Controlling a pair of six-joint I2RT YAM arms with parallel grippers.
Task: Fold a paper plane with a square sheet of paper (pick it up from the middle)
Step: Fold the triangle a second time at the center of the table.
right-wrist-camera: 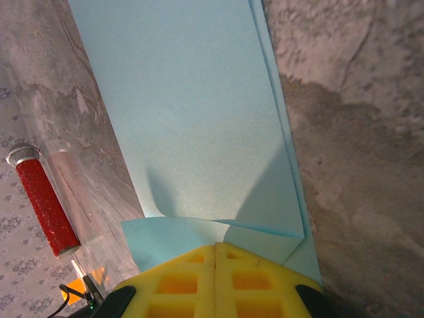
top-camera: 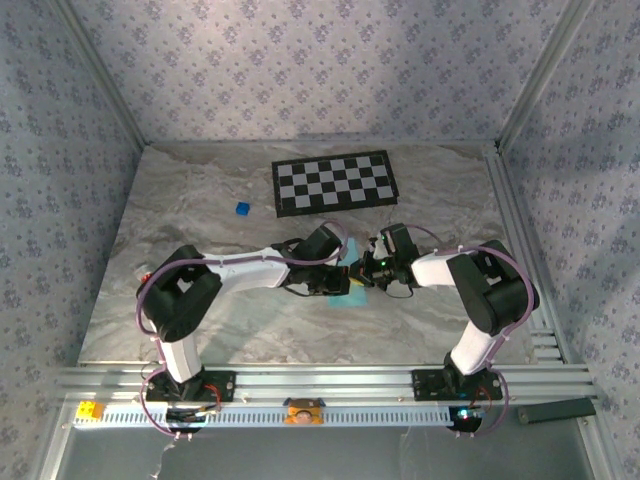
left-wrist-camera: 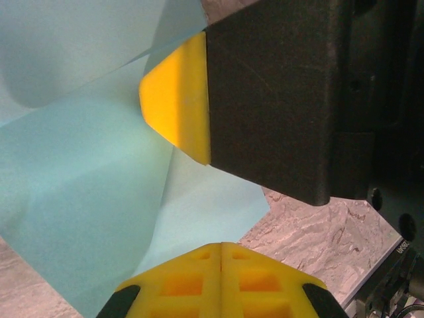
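Enclosed on three sides by walls (top-camera: 300, 70) papered in pale grey-blue with a small floral print. Framed at the far corners by slanting metal posts (top-camera: 108, 90). Surfaced with a grey, marble-veined counter (top-camera: 200, 200); edged along the near side by ribbed aluminium rails (top-camera: 330, 385), along the right edge likewise. Lit evenly and softly, with faint shadows only.

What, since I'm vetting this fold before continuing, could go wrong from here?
The left gripper and right gripper crowd together over the paper; they could collide. The paper curls loosely at the right fingertips, so the crease could land crooked or it could tear.
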